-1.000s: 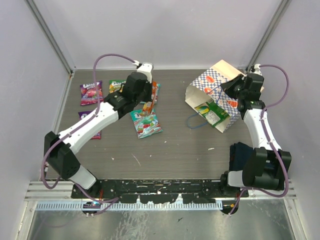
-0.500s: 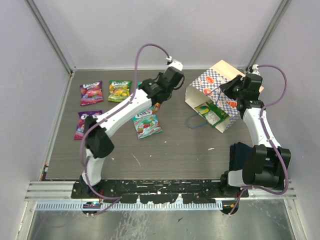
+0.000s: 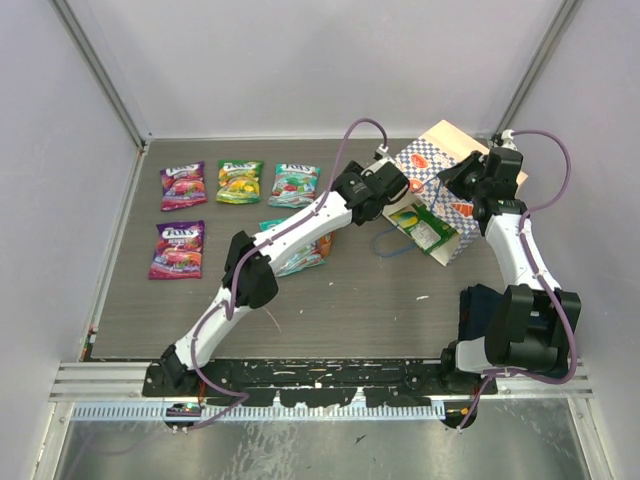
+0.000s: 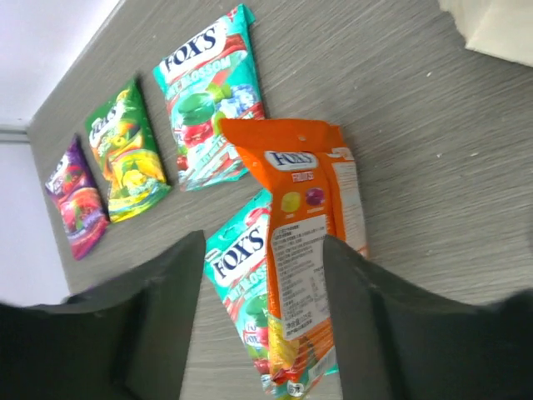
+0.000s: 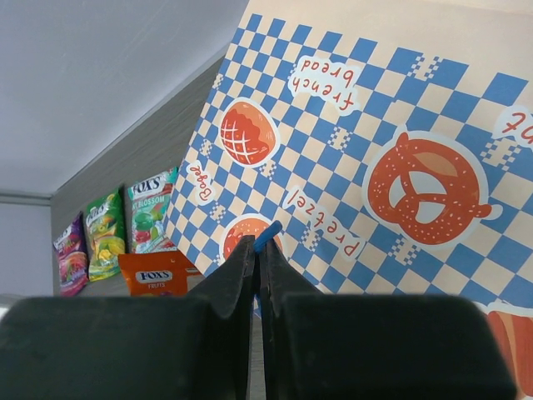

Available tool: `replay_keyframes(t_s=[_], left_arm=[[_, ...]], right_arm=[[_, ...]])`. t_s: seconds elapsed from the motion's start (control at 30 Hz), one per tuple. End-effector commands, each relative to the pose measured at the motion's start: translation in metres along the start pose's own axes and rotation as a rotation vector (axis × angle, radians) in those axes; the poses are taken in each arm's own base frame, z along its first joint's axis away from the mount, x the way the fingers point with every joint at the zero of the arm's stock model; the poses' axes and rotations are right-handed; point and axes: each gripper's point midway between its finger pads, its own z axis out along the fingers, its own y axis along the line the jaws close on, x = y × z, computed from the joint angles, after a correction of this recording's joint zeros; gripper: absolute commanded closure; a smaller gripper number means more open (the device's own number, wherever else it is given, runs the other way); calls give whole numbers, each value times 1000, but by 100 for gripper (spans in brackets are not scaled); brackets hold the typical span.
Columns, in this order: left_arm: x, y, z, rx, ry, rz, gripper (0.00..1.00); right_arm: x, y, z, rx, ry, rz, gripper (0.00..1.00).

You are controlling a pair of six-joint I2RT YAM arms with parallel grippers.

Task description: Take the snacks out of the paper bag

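The left arm now stretches across to the mouth of the paper bag instead of bending over the snacks. The back row of purple, green and teal packets lies uncovered on the tabletop. The left fingers, closed a second ago, stand apart on either side of an orange packet. The right fingers stay clamped on the bag's blue cord handle. A green packet shows in the bag's mouth.

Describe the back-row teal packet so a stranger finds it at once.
Near the table's far edge, left side, three packets lie in a row. The teal packet is the end one nearest the paper bag; its neighbour is a green packet, with a purple packet beyond that.
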Motion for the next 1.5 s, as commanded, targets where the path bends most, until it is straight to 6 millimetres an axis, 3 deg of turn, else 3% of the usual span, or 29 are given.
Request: replay_keyframes(t_s=[0.0,0.03,0.17,0.27,0.47,0.57,0.7,0.9,1.1,1.23,1.47], left_arm=[[-32,17,-23,67,-97,-92,7],[-36,12,-25,108,-113,-106,1],[-50,-1,-36,319,-162,-189,2],[-55,10,-40,420,-182,-285,2],[-33,34,-42,604,-165,-447,2],[-27,28,-51,740,-225,-456,1],[-1,-6,-49,845,-153,-405,8],[10,-64,-33,794,-108,-341,9],[12,-97,-7,688,-120,-228,8],[17,-101,9,632,-114,-231,8],[36,-88,47,442,-56,-209,6]], right_arm=[[-19,23,-3,-65,-46,-33,99],[-19,22,-3,-64,-44,-33,99],[-20,26,-5,-73,-49,-37,99],[-21,27,-6,-75,-49,-40,99],[-21,28,-7,-80,-51,-42,99],[-21,29,-7,-83,-48,-42,99],[-19,30,-6,-86,-45,-40,99],[-14,34,-4,-93,-35,-44,99],[-15,35,-6,-96,-37,-51,99],[-14,34,-5,-94,-35,-53,99],[-13,35,-4,-100,-31,-53,99]])
